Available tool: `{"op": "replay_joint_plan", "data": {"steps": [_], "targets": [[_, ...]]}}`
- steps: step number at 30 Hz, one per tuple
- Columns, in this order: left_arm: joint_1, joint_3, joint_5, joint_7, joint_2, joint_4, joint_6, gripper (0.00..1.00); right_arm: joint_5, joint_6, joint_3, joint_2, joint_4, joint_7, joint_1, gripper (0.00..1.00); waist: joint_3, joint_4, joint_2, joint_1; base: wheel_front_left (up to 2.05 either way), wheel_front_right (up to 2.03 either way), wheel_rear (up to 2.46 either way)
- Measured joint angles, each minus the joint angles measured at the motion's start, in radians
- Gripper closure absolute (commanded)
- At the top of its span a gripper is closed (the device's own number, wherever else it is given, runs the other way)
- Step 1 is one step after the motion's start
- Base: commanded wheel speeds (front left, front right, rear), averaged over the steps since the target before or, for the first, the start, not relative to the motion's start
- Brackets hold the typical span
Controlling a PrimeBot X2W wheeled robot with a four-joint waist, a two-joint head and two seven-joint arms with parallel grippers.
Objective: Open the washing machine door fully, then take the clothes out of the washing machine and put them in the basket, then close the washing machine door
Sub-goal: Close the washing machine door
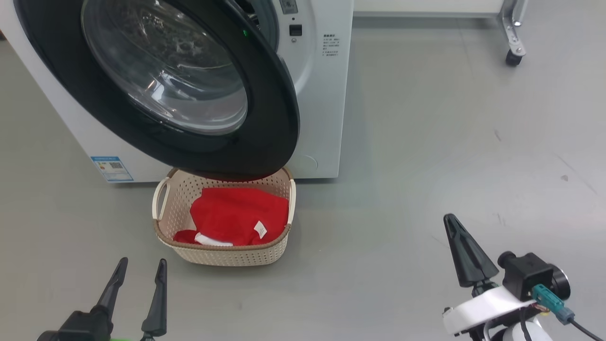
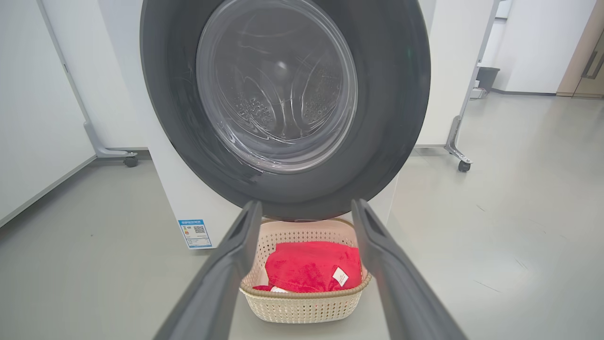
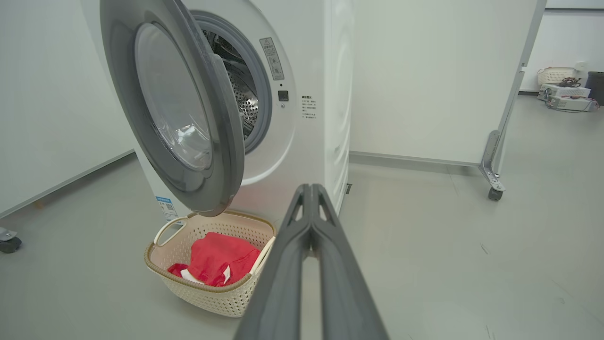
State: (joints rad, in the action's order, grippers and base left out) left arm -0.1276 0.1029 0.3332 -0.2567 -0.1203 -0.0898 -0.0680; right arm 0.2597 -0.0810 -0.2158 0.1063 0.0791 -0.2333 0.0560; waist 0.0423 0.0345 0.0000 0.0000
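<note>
red clothes (image 1: 239, 215) in basket (image 1: 227, 255)

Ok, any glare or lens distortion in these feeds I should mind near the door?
Head view: pale reflections streak the glass of the washing machine door, otherwise sharp. Left wrist view: the left gripper looms large, slightly soft. Right wrist view: wide lens slants the washing machine; the clothes look crisp.

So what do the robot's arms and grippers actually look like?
Each gripper has two long, dark, tapering fingers. The left gripper has a black base. The right gripper sits on a glossy white wrist shell carrying a boxy black camera with a teal plug and thin black cable.
</note>
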Motion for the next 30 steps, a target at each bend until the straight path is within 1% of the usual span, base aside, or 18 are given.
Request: {"op": "replay_joint_plan", "data": {"steps": [2, 5, 11, 16, 21, 27, 30], "targets": [[0.001, 0.0, -0.002, 0.0, 0.0, 0.002, 0.0, 0.0, -0.002, -0.002, -0.006, 0.005, -0.005, 0.0, -0.009, 1.0, 0.006, 0.003, 0.0, 0.0, 0.0, 0.0, 0.0], [0.003, 0.006, -0.004, 0.0, 0.001, 0.004, -0.008, 0.0, -0.01, -0.019, -0.03, 0.02, -0.022, -0.001, -0.042, 1.0, 0.027, 0.014, 0.0, 0.0, 0.0, 0.0, 0.0], [0.025, 0.034, -0.018, 0.0, 0.014, 0.006, -0.018, 0.0, -0.022, -0.041, -0.11, 0.057, -0.037, -0.001, -0.126, 1.0, 0.071, 0.047, 0.0, 0.0, 0.0, 0.0, 0.0], [0.047, 0.041, -0.02, 0.0, 0.018, 0.007, -0.021, 0.0, -0.031, -0.041, -0.167, 0.093, -0.036, 0.014, -0.212, 1.0, 0.11, 0.085, 0.0, 0.0, 0.0, 0.0, 0.0], [0.081, 0.048, -0.02, 0.0, 0.032, 0.011, -0.03, 0.0, -0.032, -0.041, -0.201, 0.126, -0.035, 0.038, -0.32, 1.0, 0.156, 0.126, 0.0, 0.0, 0.0, 0.0, 0.0], [0.109, 0.056, -0.02, 0.0, 0.044, 0.013, -0.032, 0.0, -0.016, -0.041, -0.298, 0.178, -0.034, 0.08, -0.453, 1.0, 0.219, 0.176, 0.0, 0.0, 0.0, 0.0, 0.0], [0.131, 0.061, -0.02, 0.0, 0.05, 0.012, -0.034, 0.0, -0.001, -0.041, -0.319, 0.2, -0.026, 0.092, -0.51, 1.0, 0.252, 0.201, 0.0, 0.0, 0.0, 0.0, 0.0]]}}
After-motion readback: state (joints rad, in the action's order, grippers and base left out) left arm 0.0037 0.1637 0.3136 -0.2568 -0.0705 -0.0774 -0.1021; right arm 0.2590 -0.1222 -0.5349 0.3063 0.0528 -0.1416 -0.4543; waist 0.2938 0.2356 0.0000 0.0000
